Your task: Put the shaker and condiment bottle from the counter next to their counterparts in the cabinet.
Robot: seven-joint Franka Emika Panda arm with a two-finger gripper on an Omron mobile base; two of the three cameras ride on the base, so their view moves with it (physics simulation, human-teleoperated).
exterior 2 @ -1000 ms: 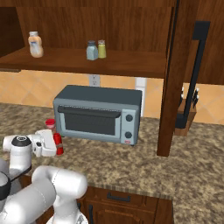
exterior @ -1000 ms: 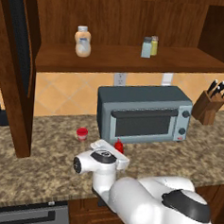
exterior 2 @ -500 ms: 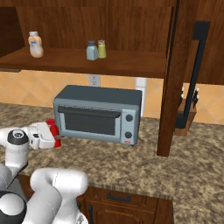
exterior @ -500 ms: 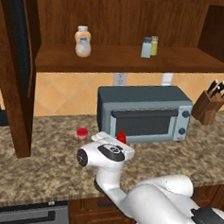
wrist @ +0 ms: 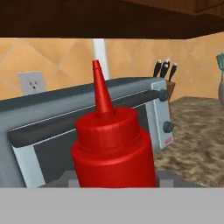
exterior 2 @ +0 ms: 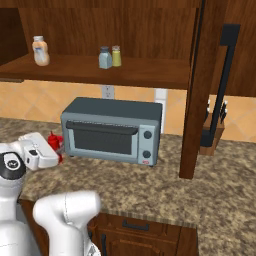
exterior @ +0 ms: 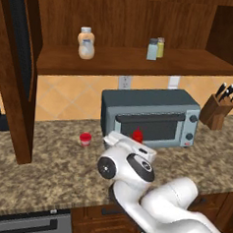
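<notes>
Red bottle (wrist: 111,151) large and upright right in front of the hand camera, nozzle pointing up, toaster oven (exterior: 148,116) just behind it. Seen from the left base camera as a red tip (exterior: 137,135) poking above the white hand. Probably clenched in the claw (wrist: 114,181), though fingers hidden behind the bottle's body, so cannot tell for sure. Cannot tell either whether lifted off the table (exterior: 45,172) or standing on it.

Blue-grey shaker (exterior: 152,49) already up on the cabinet shelf (exterior: 132,65), touching or just beside the yellow-green shaker (exterior: 160,47). Peach-orange bottle (exterior: 86,43) well apart, at the left of the shelf. Small red cup (exterior: 85,139) on the table to the left of the hand.

Risks from here:
- Squeezable body: too hard a pinch and a slip or tilt on the way up.
- Oven top and shelf front edge in the path; nozzle or wrist likely to clip the shelf if raised too close in.
- Open cabinet door (exterior: 16,67) at the left, near the target spot: a wide swing liable to catch it.
- Set down too near: peach-orange bottle knocked over.
</notes>
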